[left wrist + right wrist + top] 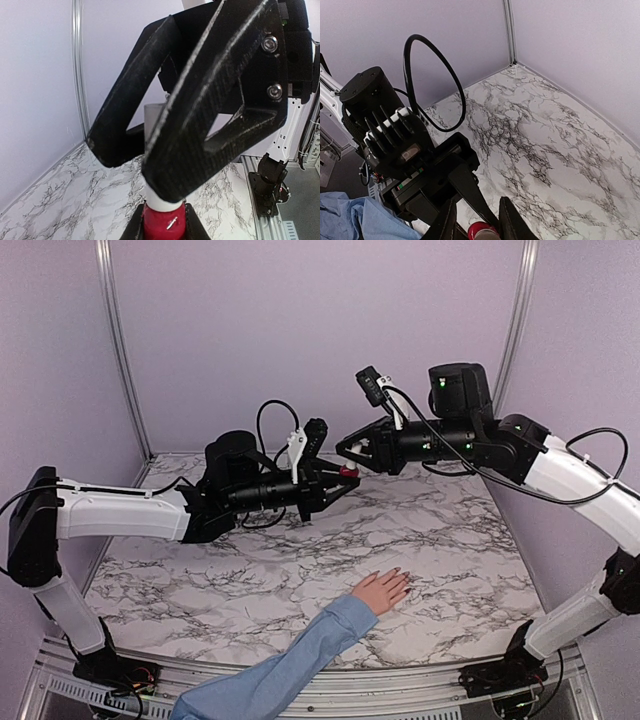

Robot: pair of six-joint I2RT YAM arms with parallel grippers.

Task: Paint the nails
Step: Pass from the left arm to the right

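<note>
— Two hands meet high over the surface point(250, 570): the left hand point(338, 480) is clenched on the red bottle point(162, 222), and the right hand point(344, 448) straddles its cap point(162, 204). Gripped or loose, I cannot tell.
— And the nails point(402, 578)?
— Flat on the surface, below both hands and nearer the front edge, beyond the blue sleeve point(300, 650). Fingers point far-right, so the right hand probably has the easier reach.
</note>
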